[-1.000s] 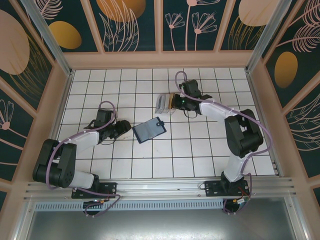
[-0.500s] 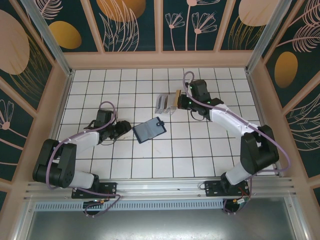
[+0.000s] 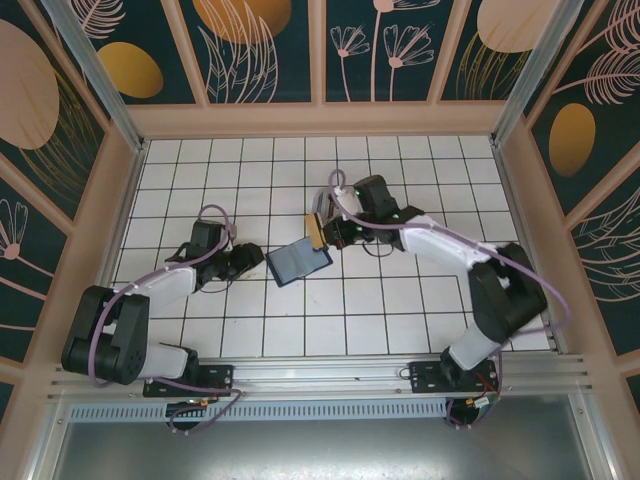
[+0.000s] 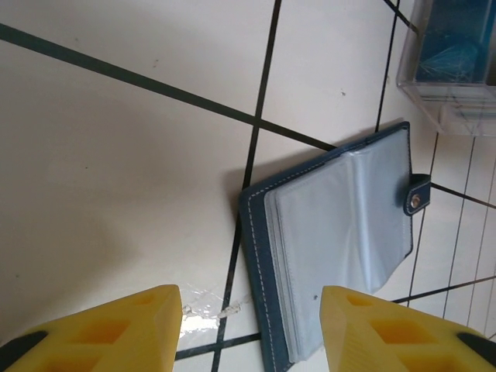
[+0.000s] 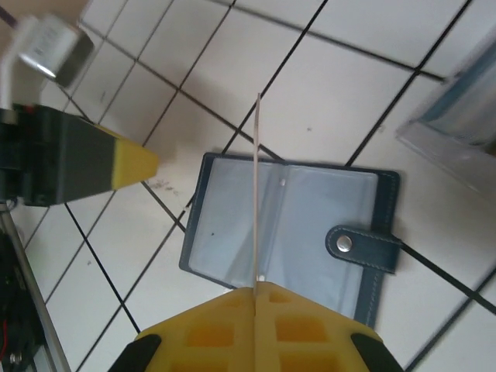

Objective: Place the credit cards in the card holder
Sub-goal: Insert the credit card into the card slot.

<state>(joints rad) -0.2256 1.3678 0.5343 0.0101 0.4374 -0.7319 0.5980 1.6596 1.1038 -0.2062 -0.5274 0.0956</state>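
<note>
Over the open card holder [image 5: 310,232], right gripper [image 5: 256,293] was clamped tight on a card [image 5: 256,194] held edge-on; left gripper [image 4: 249,314] sat beside it, half-open, empty.

We take this for a robot test cell in a lab: a white gridded floor [image 3: 250,330] beneath the right gripper [image 3: 324,232], printed floral wall panels [image 3: 265,50] beyond it (dark teal, gold discs), and an aluminium rail [image 3: 320,372] on its near side carrying the arm bases [image 3: 190,378].
</note>
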